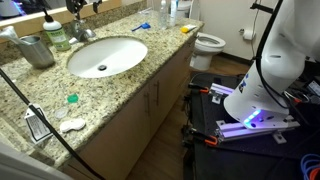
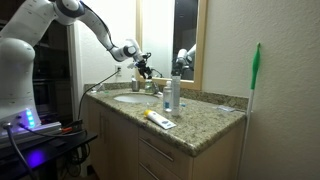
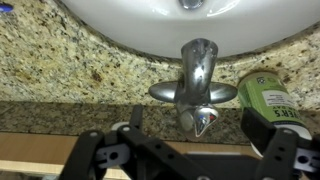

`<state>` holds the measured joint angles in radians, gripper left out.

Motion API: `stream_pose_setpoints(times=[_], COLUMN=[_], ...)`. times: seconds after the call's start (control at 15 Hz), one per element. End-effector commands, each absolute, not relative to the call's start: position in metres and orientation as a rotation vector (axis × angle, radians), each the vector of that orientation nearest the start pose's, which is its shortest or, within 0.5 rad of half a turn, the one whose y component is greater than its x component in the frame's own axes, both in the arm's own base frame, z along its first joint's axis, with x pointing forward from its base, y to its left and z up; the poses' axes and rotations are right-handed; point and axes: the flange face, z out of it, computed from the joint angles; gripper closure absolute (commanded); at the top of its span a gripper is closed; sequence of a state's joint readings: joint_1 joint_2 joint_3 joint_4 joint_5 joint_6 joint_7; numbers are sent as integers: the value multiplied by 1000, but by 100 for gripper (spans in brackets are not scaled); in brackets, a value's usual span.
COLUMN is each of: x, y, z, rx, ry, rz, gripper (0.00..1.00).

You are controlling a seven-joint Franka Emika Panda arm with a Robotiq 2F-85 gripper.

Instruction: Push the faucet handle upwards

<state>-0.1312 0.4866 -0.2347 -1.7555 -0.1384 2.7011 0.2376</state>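
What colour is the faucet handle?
The faucet handle is shiny silver chrome; the wrist view shows it best.

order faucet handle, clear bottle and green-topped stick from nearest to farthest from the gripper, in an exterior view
1. faucet handle, just under the gripper
2. clear bottle, mid counter
3. green-topped stick, far right against the wall

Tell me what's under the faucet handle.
In the wrist view the faucet handle tops the chrome tap body, which stands on the speckled granite counter. Where the tap meets the counter is hidden beneath it.
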Motion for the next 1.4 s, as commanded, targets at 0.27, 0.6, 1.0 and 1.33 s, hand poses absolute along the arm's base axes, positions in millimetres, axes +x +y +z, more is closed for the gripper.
stream_pose_setpoints(times=[0.27, 0.6, 1.0, 1.33], x=[677, 687, 690, 691], y=[-217, -224, -216, -227], z=[317, 305, 316, 329], rx=[-3169, -3158, -3105, -3043], ry=[690, 714, 709, 781], rz=[-831, -836, -867, -914], gripper=[0, 28, 67, 93])
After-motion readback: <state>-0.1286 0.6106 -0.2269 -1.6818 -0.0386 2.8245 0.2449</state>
